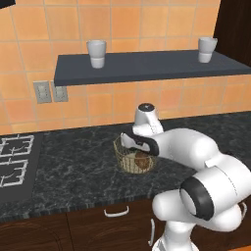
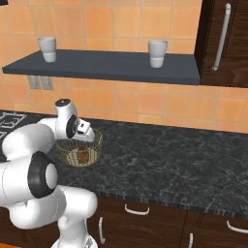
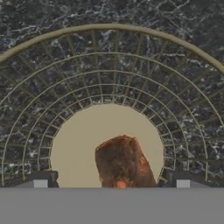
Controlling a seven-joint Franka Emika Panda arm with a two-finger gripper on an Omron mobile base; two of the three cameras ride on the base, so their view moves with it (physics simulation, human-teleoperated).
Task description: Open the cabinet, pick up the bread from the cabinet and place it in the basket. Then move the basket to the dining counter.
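Bread [image 3: 124, 162] was sitting on the pale base of the basket [image 3: 109, 65], which stood on the black granite worktop [image 2: 160, 160]. Gripper [image 3: 111, 183] hung right over it w/ tips spread wide either side, not clamping anything. So bread part looked done imo; hauling basket to dining counter was left.

The glossy white rounded robot arm [image 1: 196, 166] has bulbous links, black rings at its joints, and a dark-capped cylindrical wrist; its finger tips [image 3: 40, 180] are small, dark and square.
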